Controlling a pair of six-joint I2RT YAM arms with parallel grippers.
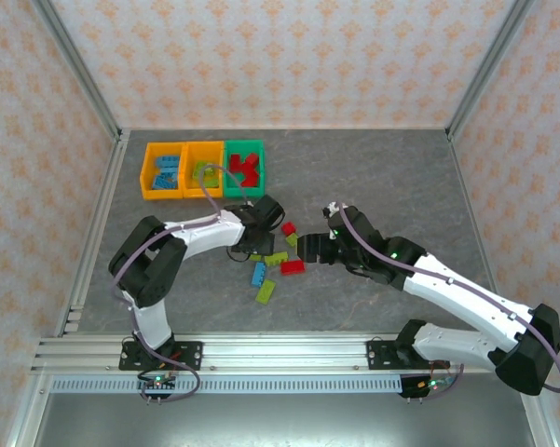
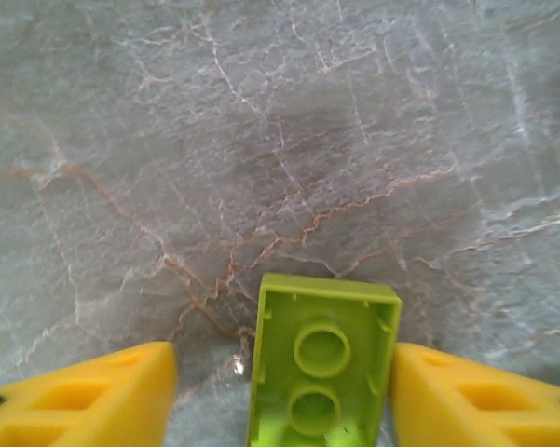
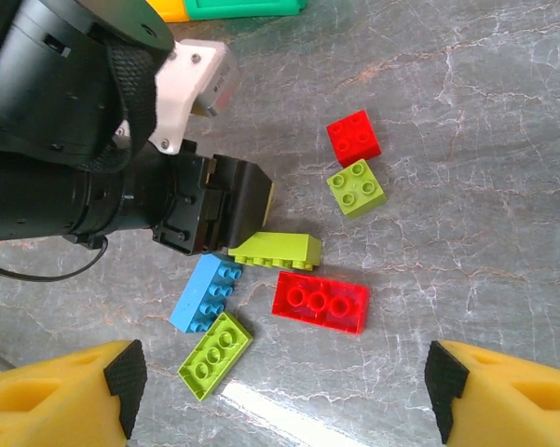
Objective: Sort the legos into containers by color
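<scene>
Lime lego (underside showing) lies between the 2 left fingers, half-open, not gripped.

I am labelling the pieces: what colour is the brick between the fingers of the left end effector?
Lime green; the brick shows best in the left wrist view.

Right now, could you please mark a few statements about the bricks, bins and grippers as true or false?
1. The green bin holds red bricks. True.
2. The right gripper holds a brick. False: it is open and empty.
3. A lime green brick sits between the fingers of the left gripper. True.
4. The middle bin holds blue bricks. False: it holds lime bricks; the blue bricks are in the left orange bin.
5. Every brick is sorted. False: loose bricks lie on the table.
</scene>
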